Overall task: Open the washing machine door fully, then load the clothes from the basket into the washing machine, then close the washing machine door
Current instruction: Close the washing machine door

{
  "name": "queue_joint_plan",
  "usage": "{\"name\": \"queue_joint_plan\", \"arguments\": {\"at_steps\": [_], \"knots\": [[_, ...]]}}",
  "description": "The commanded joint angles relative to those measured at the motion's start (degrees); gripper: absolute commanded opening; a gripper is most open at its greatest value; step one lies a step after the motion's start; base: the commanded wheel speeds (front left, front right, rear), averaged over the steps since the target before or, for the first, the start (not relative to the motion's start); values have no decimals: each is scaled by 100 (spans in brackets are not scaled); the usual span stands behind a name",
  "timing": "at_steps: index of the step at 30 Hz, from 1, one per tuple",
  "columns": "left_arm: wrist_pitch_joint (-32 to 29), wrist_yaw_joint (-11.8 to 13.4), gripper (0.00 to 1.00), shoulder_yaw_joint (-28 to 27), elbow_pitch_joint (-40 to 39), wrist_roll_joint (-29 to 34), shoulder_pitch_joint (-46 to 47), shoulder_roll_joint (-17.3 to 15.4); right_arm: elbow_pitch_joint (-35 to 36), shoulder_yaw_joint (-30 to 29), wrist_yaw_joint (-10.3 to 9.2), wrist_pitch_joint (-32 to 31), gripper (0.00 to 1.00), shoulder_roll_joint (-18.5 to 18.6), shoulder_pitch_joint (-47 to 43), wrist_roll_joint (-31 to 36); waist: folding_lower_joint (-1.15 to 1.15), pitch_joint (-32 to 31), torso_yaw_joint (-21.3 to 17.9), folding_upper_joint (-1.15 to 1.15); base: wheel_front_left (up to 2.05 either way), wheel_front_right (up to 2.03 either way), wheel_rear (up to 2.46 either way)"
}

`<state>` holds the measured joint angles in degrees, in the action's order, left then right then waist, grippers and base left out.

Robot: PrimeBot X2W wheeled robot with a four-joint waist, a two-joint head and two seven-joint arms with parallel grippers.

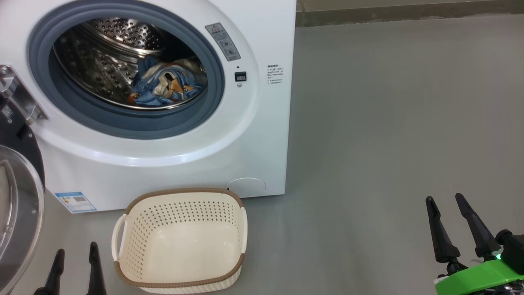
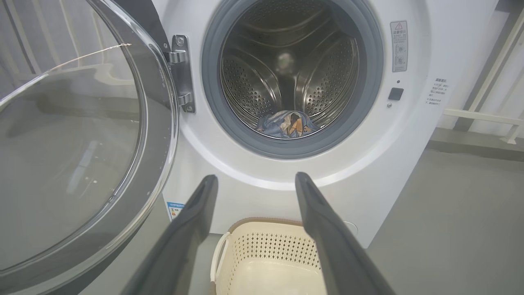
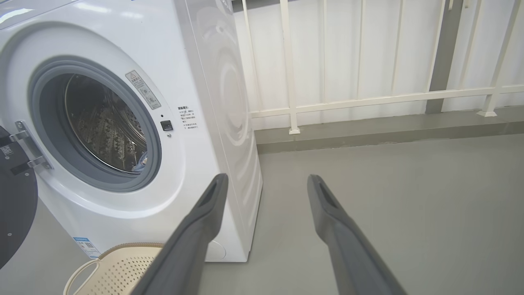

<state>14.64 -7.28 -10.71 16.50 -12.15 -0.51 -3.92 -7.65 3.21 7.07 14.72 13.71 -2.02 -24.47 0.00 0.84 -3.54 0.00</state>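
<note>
Clothes (image 1: pixel 166 84) in washing machine (image 1: pixel 262 135) drum (basket (image 1: pixel 180 282) empty)

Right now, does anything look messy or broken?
No, nothing stands out. The clothes lie inside the washing machine, the basket stands upright and empty on the floor, and the washing machine door hangs open.

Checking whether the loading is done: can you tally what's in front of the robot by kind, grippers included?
1 washing machine
1 washing machine door, open
1 basket, empty
1 heap of clothes in the drum; separate pieces cannot be told
2 grippers: left gripper, right gripper, both open
Total: 6
</note>
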Motion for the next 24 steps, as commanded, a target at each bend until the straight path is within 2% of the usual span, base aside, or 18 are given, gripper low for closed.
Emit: {"name": "queue_joint_plan", "arguments": {"at_steps": [1, 11, 24], "knots": [[36, -21, 100, -135, -129, -51, 48, -118, 152, 67, 42, 28, 100, 156, 1, 60, 0, 1, 14, 0, 0, 0, 0], [36, -21, 100, -114, -253, -44, 28, -67, 195, 124, 42, 28, 100, 149, 37, 81, 0, 6, 317, 0, 0, 0, 0], [36, -21, 100, -361, -285, -236, -183, 48, 158, 601, 42, 28, 100, 200, 240, 59, 0, 68, 1311, 0, 0, 0, 0]]}}
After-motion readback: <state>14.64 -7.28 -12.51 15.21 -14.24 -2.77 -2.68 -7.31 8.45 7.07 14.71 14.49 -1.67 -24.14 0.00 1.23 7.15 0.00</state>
